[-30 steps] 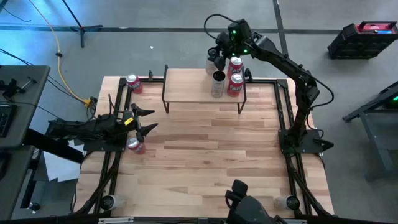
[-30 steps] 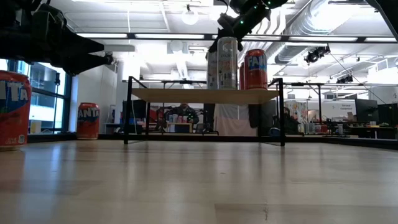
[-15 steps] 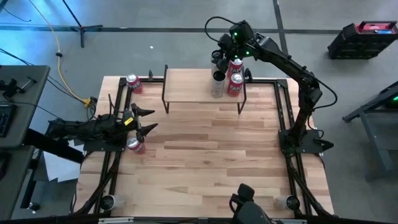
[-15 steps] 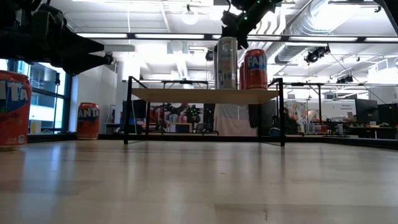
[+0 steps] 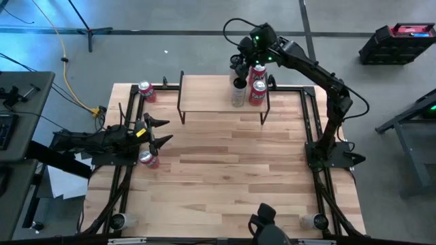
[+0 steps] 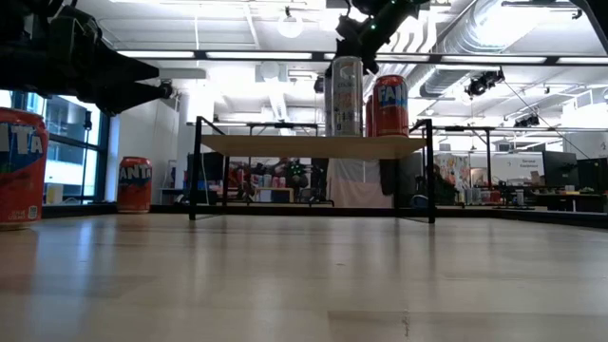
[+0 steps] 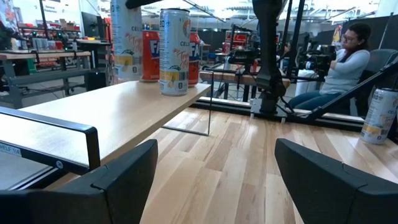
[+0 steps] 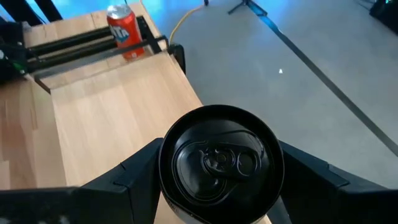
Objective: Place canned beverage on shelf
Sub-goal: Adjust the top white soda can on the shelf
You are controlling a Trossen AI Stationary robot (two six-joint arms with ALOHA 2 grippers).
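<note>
The shelf [image 5: 214, 95] stands at the table's far middle. On its right end are a tall silver can [image 5: 238, 94] and two red cans [image 5: 257, 92]. My right gripper [image 5: 240, 66] is over the shelf's far right edge, shut on another tall silver can [image 8: 219, 158], which also shows in the left wrist view [image 7: 126, 40]. My left gripper [image 5: 158, 133] is open and empty above the table's left side, over a red can [image 5: 147, 159]. Another red can [image 5: 146, 90] stands at the far left. My right gripper holds the silver can's upper wall [image 8: 164, 177] between its two fingers [image 8: 134, 177], one on each side. The fingers come at a slant, about halfway between level and straight down. The can is upright; in the left wrist view its base [image 7: 126, 78] is at the shelf top, near the far edge.
Black rails [image 5: 126, 170] run along the table's left and right sides. A silver can [image 7: 379, 115] stands on the table to the right of the shelf. A seated person [image 7: 348, 56] is beyond the table's right side. Bare wood [image 5: 231, 170] lies in front of the shelf.
My right gripper has shifted a little toward the table's right along the shelf's far edge, taking the silver can with it. In the low view the can now stands mostly behind the front tall can. The can stays upright.
</note>
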